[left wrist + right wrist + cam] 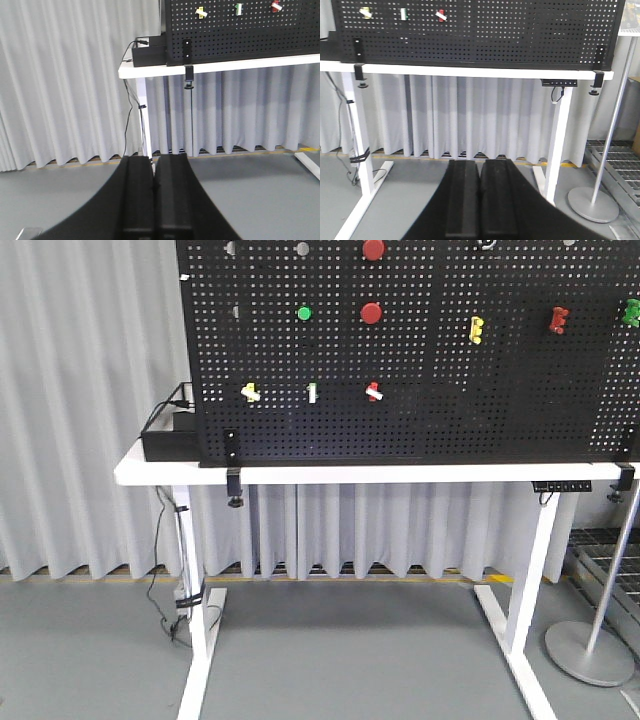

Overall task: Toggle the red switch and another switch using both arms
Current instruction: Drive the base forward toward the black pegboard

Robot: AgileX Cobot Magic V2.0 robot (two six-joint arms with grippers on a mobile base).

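Observation:
The red switch [373,391] sits low on the black pegboard [450,390], its white lever angled; it also shows at the top of both wrist views [275,6] [440,15]. The pale yellow switch [250,392] is to its left [201,12] [365,12]. My left gripper [153,158] is shut on nothing, low above the floor and far from the board. My right gripper [480,162] is likewise shut and empty, well short of the table. Neither arm appears in the front view.
A green-based toggle [311,393] stands between the two switches. Round red buttons [371,312] and a green button [304,312] sit higher. The board stands on a white table [300,473] with a black box [168,440] at left. A stand pole [612,125] rises at right.

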